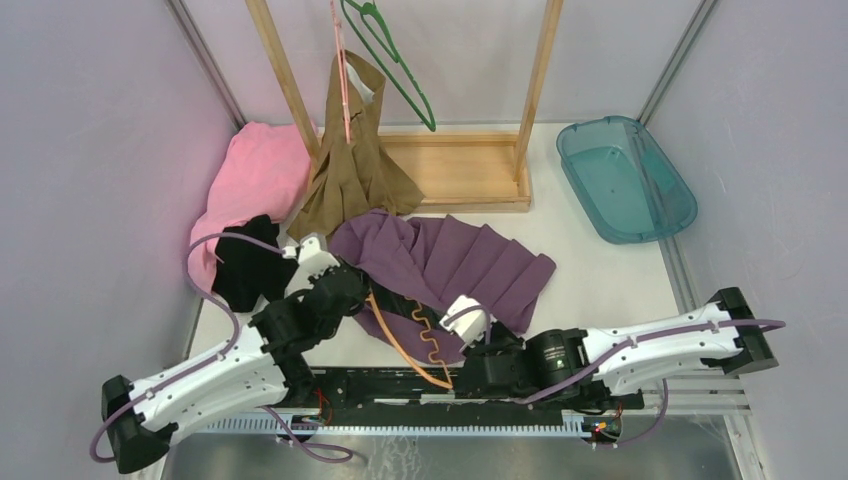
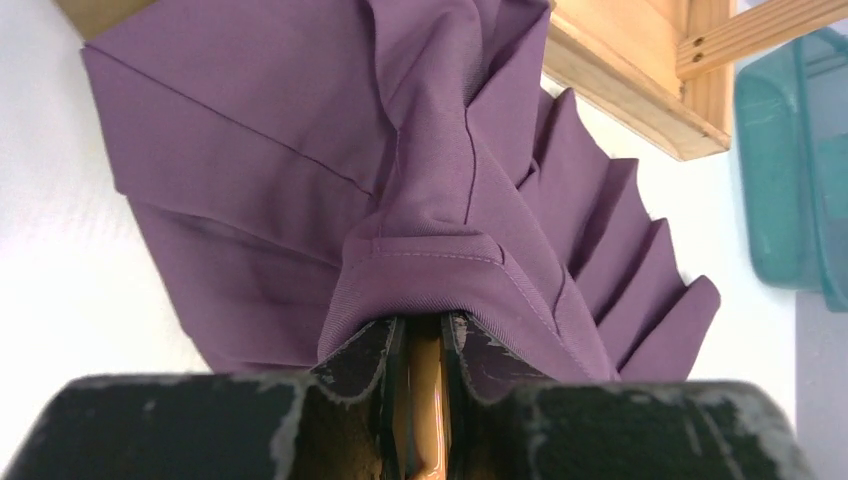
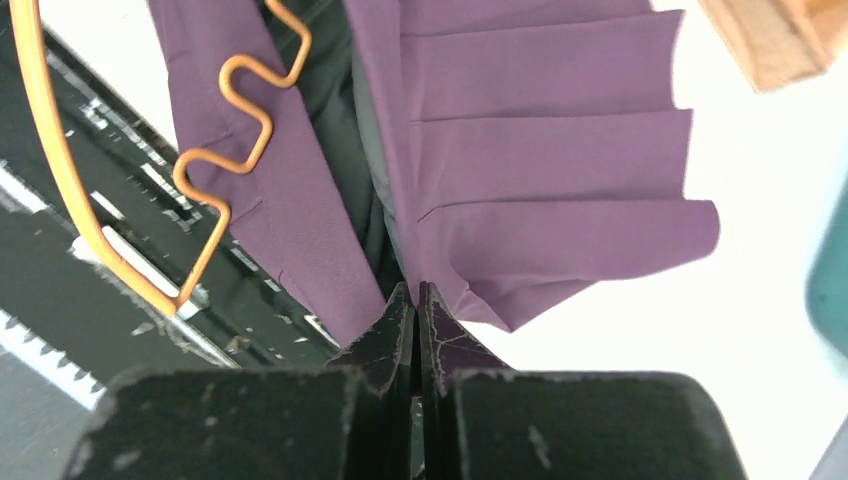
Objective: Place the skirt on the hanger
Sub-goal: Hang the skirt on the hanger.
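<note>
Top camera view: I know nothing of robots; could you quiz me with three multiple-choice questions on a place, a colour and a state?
1. Where is the teal tub? A far right corner; B near left corner; C near right corner.
2. The hanger lying on the skirt is: A blue; B orange; C white.
3. The right fingers are: A spread wide; B shut on the skirt; C gripping the tub.
A, it sits upper right in the top view; B, its wire is orange; B, purple cloth enters the closed tips.
</note>
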